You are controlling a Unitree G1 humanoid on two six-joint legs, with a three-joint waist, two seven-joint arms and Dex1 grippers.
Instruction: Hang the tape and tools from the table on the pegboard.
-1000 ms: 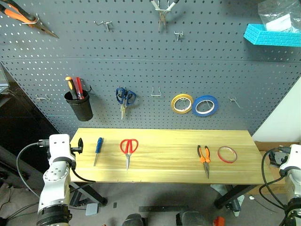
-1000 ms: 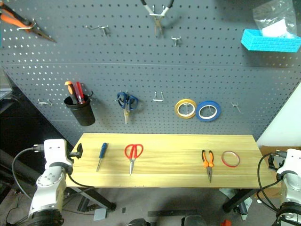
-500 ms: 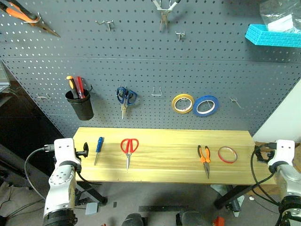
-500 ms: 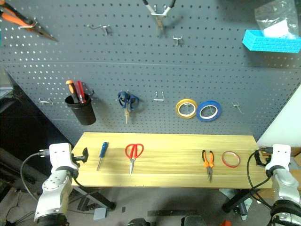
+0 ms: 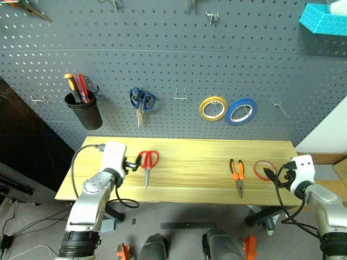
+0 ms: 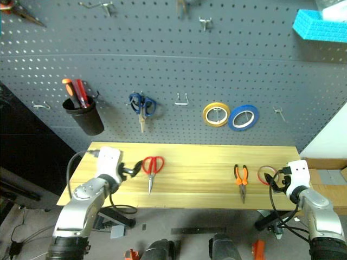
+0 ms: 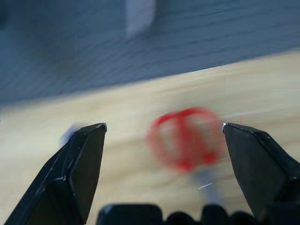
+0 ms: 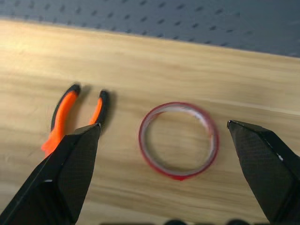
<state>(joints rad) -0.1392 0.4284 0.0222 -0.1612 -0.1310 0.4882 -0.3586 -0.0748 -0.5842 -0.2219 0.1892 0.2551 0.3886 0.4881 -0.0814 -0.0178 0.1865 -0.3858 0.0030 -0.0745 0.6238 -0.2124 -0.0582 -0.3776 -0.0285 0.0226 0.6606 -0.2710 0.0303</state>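
Both arms swinging inward since earlier: left gripper [image 7: 164, 126] facing red scissors [image 5: 147, 161], right gripper [image 8: 164, 124] facing tape [image 8: 178, 140]; fingers apart, empty.

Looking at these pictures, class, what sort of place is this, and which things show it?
Most likely a workshop or tool bench: a grey pegboard with hooks carrying scissors and tape rolls, and a wooden table with pliers lying on it.
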